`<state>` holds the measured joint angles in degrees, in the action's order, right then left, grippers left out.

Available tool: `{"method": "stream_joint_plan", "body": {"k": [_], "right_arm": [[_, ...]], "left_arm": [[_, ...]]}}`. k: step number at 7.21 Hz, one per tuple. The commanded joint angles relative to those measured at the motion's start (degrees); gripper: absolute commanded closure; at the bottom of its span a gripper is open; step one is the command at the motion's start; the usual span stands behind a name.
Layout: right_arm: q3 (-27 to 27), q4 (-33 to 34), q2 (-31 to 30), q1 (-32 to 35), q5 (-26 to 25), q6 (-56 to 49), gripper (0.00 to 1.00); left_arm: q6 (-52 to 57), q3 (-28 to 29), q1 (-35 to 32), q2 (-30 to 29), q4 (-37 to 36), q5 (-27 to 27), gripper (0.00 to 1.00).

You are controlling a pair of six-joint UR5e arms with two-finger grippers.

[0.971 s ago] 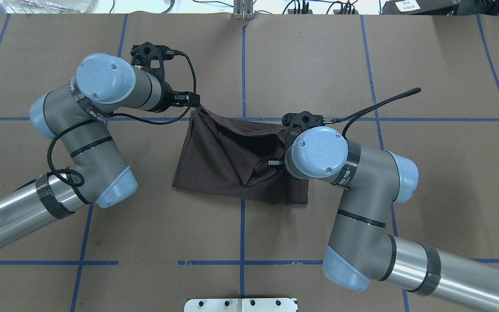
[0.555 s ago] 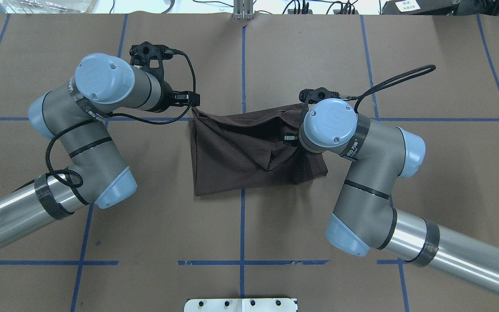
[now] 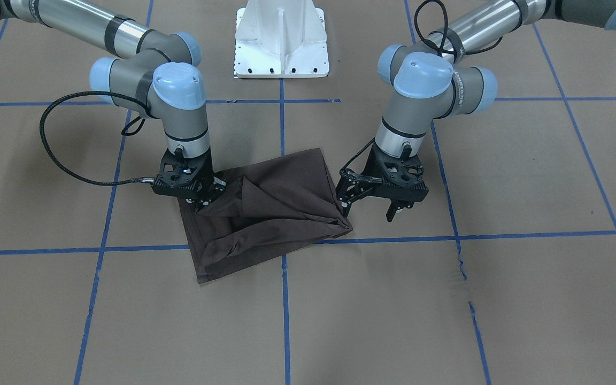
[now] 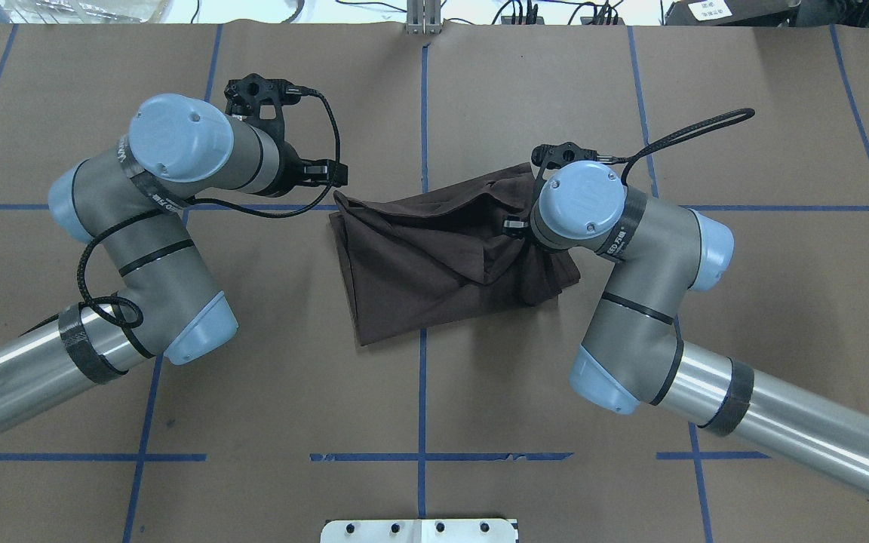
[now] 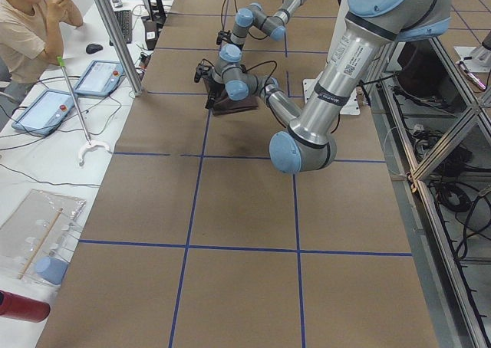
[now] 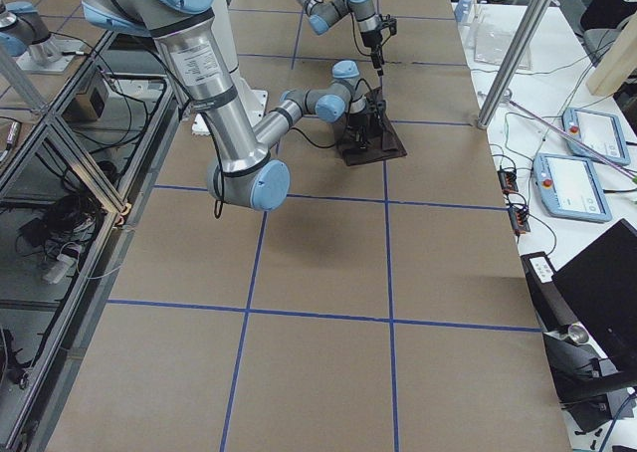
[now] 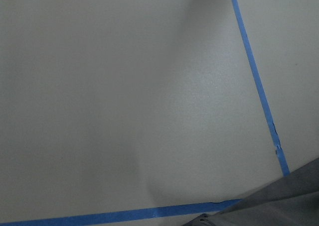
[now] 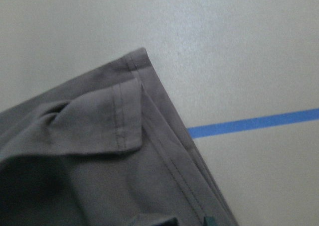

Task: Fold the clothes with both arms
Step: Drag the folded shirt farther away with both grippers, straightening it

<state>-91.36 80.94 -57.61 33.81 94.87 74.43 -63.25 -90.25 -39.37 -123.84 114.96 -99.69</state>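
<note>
The dark brown T-shirt [image 3: 270, 214] lies bunched and partly folded mid-table, also seen from above [image 4: 427, 264]. My right gripper [image 3: 201, 202] is shut on a raised fold at the shirt's edge. Its wrist view shows a stitched hem and corner [image 8: 129, 101] close up. In the overhead view the right wrist hides that gripper. My left gripper [image 3: 368, 209] stands open just beside the shirt's other corner, its fingers spread and nothing between them. That corner is raised off the table. The left wrist view shows mostly bare paper, with a bit of shirt [image 7: 294, 196] at the bottom right.
Brown paper with blue tape lines [image 4: 423, 105] covers the table. The white pedestal base [image 3: 281, 43] stands at the robot's side. Beyond the table's far edge are a seated person [image 5: 31, 26], tablets [image 5: 100, 76] and a metal pole [image 6: 513, 54].
My right arm carried its hold on the shirt away from the robot and to the right, dragging the fabric along. The corner at the left gripper has dropped from it onto the table.
</note>
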Motion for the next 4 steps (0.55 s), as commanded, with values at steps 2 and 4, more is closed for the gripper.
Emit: {"method": "stream_joint_plan", "body": {"k": [2,4], "right_arm": [[-0.31,0.27,1.71,8.26,10.03,-7.69,0.00],[-0.31,0.19,1.71,9.43,10.50,-8.68,0.00]], "left_arm": [[-5.91,1.21,1.65,-0.78,-0.52,0.02,0.00],[-15.37,5.32,3.68,-2.88,0.17,0.54,0.11]]}}
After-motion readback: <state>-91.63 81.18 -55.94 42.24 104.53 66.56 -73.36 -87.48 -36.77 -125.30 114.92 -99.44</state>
